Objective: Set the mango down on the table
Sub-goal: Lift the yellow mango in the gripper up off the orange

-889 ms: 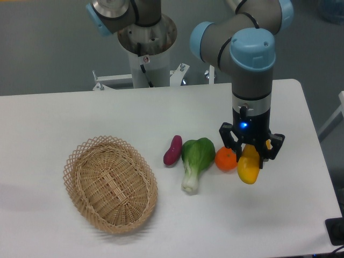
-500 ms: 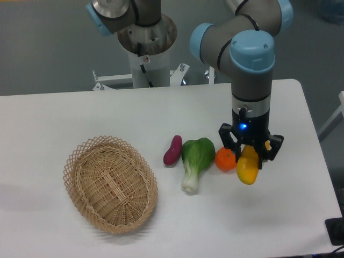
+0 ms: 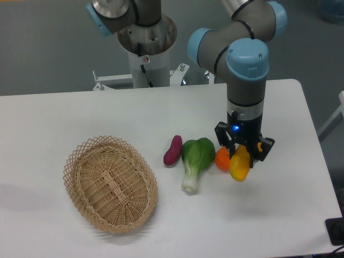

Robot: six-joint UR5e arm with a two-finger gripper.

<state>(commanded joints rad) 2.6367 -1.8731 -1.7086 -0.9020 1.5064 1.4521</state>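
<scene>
The mango [image 3: 239, 167] is yellow with an orange upper end, and it hangs upright in my gripper [image 3: 243, 152], which is shut on its top. It hangs well above the white table [image 3: 279, 215], right of centre. The mango covers part of the round orange [image 3: 221, 158] that lies just to its left. The gripper's black fingers [image 3: 258, 150] flank the fruit's upper half.
A green bok choy [image 3: 196, 159] and a purple sweet potato [image 3: 172, 150] lie left of the orange. An oval wicker basket [image 3: 110, 183] with nothing in it stands at the left. The robot's base column [image 3: 146, 48] rises at the table's back edge.
The gripper and the mango have shifted left and a little down, so the mango now overlaps the orange more.
</scene>
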